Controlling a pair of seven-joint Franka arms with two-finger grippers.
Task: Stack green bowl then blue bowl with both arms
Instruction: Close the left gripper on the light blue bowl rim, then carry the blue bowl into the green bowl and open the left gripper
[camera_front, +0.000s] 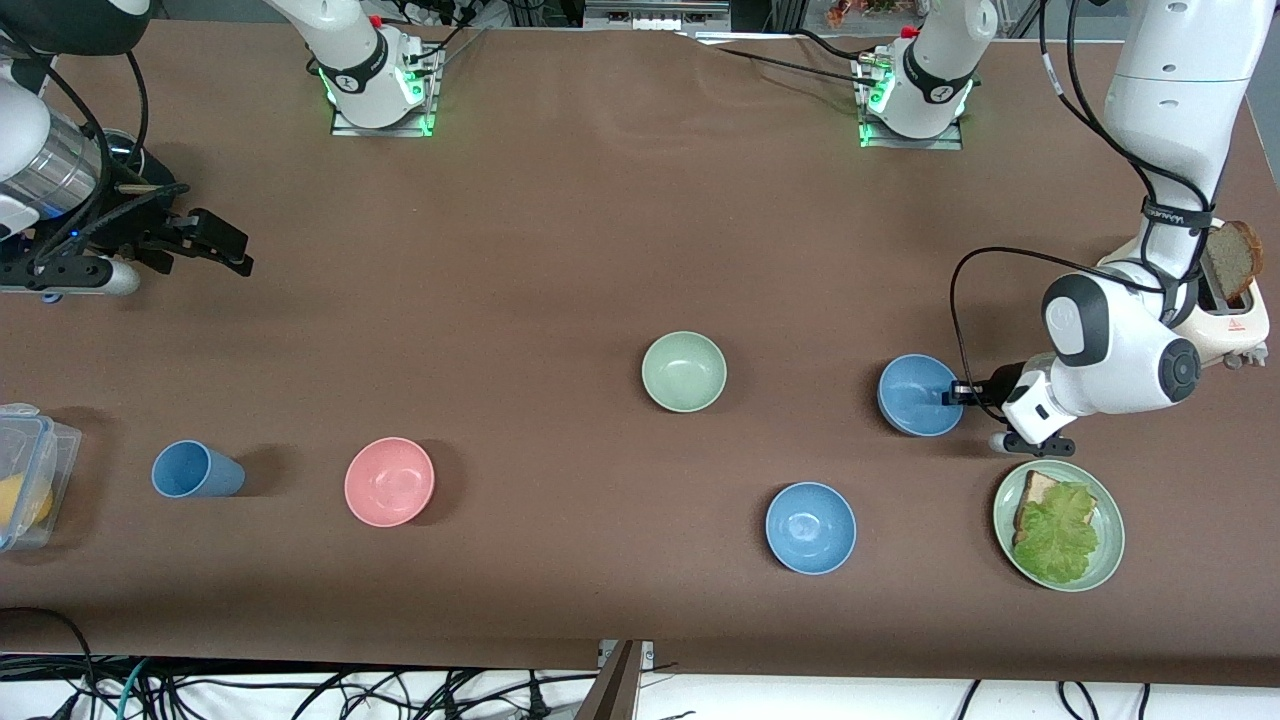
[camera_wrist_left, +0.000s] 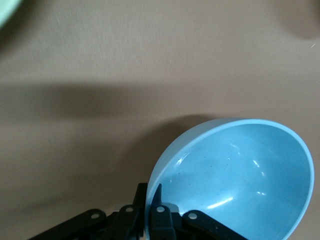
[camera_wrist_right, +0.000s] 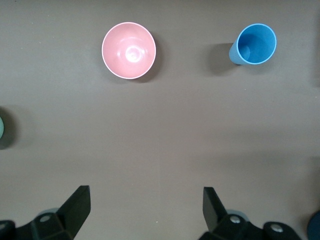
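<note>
The pale green bowl (camera_front: 684, 371) sits upright mid-table, with nothing in it. The dull blue bowl (camera_front: 915, 396) is beside it toward the left arm's end. My left gripper (camera_front: 955, 393) is shut on that bowl's rim; in the left wrist view one finger is inside and one outside the rim (camera_wrist_left: 151, 187), and the blue bowl (camera_wrist_left: 235, 175) is tilted over the table. A sliver of the green plate (camera_wrist_left: 6, 6) shows in a corner there. My right gripper (camera_front: 235, 255) waits open and empty above the table at the right arm's end (camera_wrist_right: 146, 192).
A brighter sky-blue bowl (camera_front: 810, 527) and a green plate (camera_front: 1108, 545) with bread and lettuce lie nearer the front camera. A pink bowl (camera_front: 389, 481), a blue cup (camera_front: 195, 470) and a plastic box (camera_front: 25, 475) lie toward the right arm's end. A toaster (camera_front: 1235, 310) stands by the left arm.
</note>
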